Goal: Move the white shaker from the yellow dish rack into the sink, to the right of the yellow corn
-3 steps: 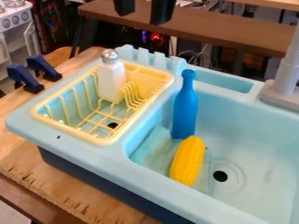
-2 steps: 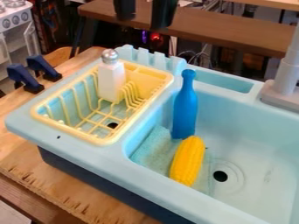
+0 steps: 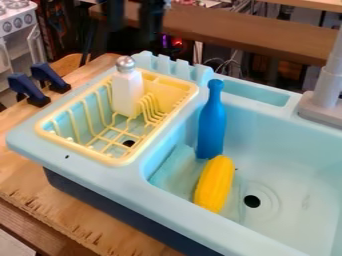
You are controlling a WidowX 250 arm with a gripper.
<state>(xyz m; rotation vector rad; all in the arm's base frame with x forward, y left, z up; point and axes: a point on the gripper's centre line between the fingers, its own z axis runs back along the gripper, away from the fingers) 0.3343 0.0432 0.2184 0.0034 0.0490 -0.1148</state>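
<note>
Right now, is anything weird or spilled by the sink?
Nothing looks spilled or broken, but the white shaker stands in the dish rack and corn lies in the sink: funny spots for food things.

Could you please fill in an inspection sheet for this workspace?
Surface: pale blue toy sink on a wooden table.
Job's things: white shaker with silver top, upright in the yellow rack; blue bottle upright in the basin; yellow corn partly on a teal cloth.
Clutter: two dark blue clamps at the table's far left edge.
Hand: at the view's top, beyond the shaker, open; nothing seen in it.
Cables: thin pale cords behind the sink.
Surroundings: brown bench behind, white toy stove upper left.
</note>
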